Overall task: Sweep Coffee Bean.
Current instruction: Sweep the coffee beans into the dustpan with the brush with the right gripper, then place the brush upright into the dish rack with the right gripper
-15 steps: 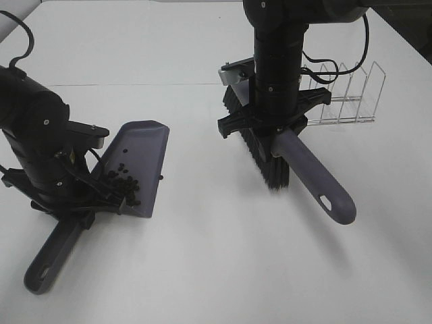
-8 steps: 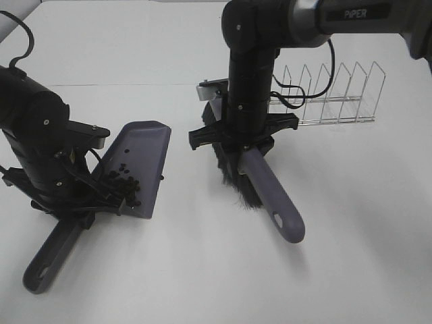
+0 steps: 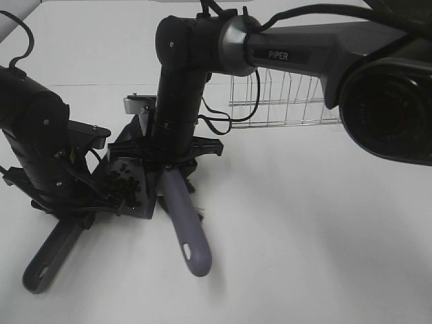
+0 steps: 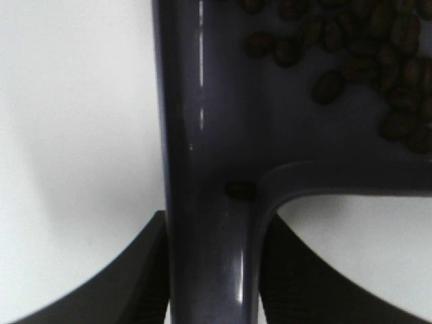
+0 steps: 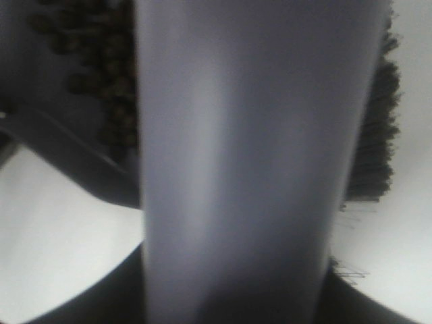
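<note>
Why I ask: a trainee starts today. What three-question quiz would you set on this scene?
1. True or false: the coffee beans lie in the dustpan.
2. What is the right gripper shut on? A: wire rack. B: brush. C: dustpan.
3. Fill in: the left gripper grips the dustpan by its ____.

Key: 1 true; 2 B; 3 handle.
</note>
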Tool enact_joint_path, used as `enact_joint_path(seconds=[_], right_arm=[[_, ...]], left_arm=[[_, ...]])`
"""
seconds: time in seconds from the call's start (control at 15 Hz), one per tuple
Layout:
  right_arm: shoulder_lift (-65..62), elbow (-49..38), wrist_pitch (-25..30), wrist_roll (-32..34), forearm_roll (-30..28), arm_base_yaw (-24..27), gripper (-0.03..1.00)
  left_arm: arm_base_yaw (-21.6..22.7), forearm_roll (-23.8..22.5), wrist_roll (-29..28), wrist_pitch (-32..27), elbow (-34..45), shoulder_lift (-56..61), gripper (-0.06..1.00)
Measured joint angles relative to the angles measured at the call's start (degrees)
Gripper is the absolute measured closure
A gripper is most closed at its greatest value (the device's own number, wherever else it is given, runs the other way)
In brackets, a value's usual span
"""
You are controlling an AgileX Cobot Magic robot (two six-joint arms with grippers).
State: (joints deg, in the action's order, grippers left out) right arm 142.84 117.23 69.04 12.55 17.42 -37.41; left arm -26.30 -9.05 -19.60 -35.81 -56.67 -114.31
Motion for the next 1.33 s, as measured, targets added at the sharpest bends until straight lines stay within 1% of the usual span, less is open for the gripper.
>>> enact_joint_path(seconds=[0.07, 0.13, 0.27, 0.4, 0.47, 0.6, 0.8, 0.93, 1.07, 1.13, 1.2, 1.33], right_arm=[[0.4, 1.1, -0.1, -0.3, 2.9, -0.3, 0.69], [0.5, 2.5, 0.3, -0.6, 4.3, -0.7, 0.69], [0.7, 6.9, 1.3, -1.0, 4.1, -0.7, 0.69], [0.7, 12.5, 1.3, -0.9, -0.2, -0.7, 0.69], [0.6, 14.1, 1.0, -0.7, -3.5, -0.7, 0.69], [0.5, 14.6, 1.0, -0.3, -8.1, -0.7, 0.69], [-0.6, 14.6, 1.2, -0.9, -10.4, -0.7, 0.69], [-4.1, 14.3, 1.3, -1.5, -11.6, -0.7, 0.69], [-8.1, 11.0, 1.1, -2.3, -12.3, -0.1, 0.69], [-11.8, 5.7, 1.0, -3.0, -12.5, 1.4, 0.69], [-13.2, 3.2, 1.0, -3.1, -12.5, 2.0, 0.69], [-19.0, -7.8, 1.0, -4.5, -12.8, 5.8, 0.69]], left_arm=[[0.0, 0.0, 0.0, 0.1, 0.0, 0.0, 0.62], [0.0, 0.0, 0.0, 0.1, 0.0, 0.0, 0.62], [0.0, 0.0, 0.1, 0.1, 0.0, 0.0, 0.62], [0.0, 0.0, 0.2, 0.1, 0.0, 0.0, 0.62], [0.0, 0.0, 0.2, 0.1, 0.0, 0.0, 0.62], [0.0, 0.0, 0.2, 0.1, 0.0, 0.0, 0.62], [0.0, 0.0, 0.2, 0.2, 0.0, 0.0, 0.62], [0.0, 0.0, 0.2, 0.1, 0.0, 0.0, 0.62], [0.0, 0.1, 0.2, 0.1, 0.0, 0.0, 0.62], [0.0, 0.1, 0.2, 0.1, 0.0, 0.0, 0.62], [0.0, 0.1, 0.2, 0.1, 0.0, 0.0, 0.62], [0.0, 0.1, 0.2, 0.1, 0.0, 0.0, 0.62]])
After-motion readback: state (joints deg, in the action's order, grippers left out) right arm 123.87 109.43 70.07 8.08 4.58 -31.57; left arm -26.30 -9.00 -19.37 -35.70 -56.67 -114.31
